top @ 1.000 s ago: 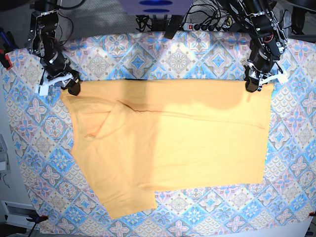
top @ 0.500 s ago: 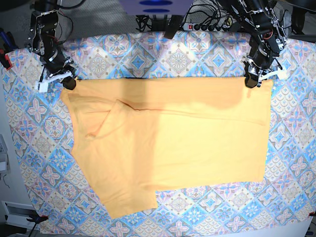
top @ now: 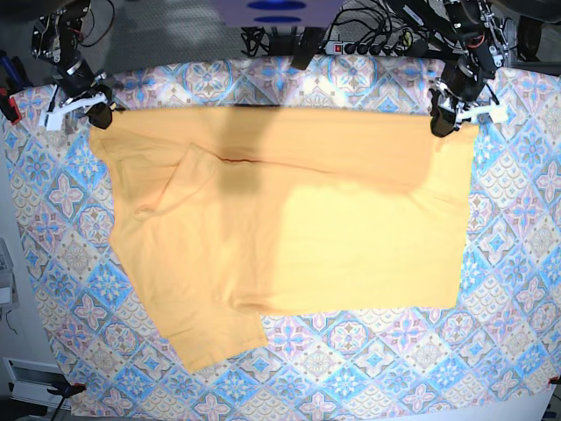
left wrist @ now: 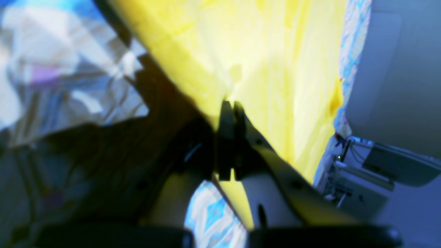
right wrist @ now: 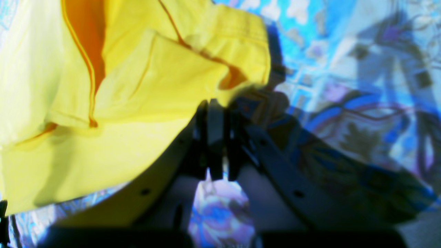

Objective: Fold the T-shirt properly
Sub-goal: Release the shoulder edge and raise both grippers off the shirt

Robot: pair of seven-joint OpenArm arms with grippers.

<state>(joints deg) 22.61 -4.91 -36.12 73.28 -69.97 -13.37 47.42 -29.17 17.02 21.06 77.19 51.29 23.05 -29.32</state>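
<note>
Yellow-orange T-shirt (top: pixel 289 237) lies stretched over your patterned cloth (top: pixel 517 237), its far edge held at both corners. Your left gripper (top: pixel 441 124) pinches the far-right corner; your right gripper (top: pixel 98 112) is pressed shut on the far-left corner, near the folded sleeve (top: pixel 180 180).

You have the T-shirt (top: pixel 289 237) spread across the middle of the patterned cloth (top: pixel 517 228), which shows past it on every side. The right gripper (top: pixel 98 115) pinches its corner at ten o'clock, the left gripper (top: pixel 438 124) pinches its corner at two o'clock. A sleeve juts out at seven o'clock, and a power strip (top: pixel 368 46) lies behind the cloth at twelve.
</note>
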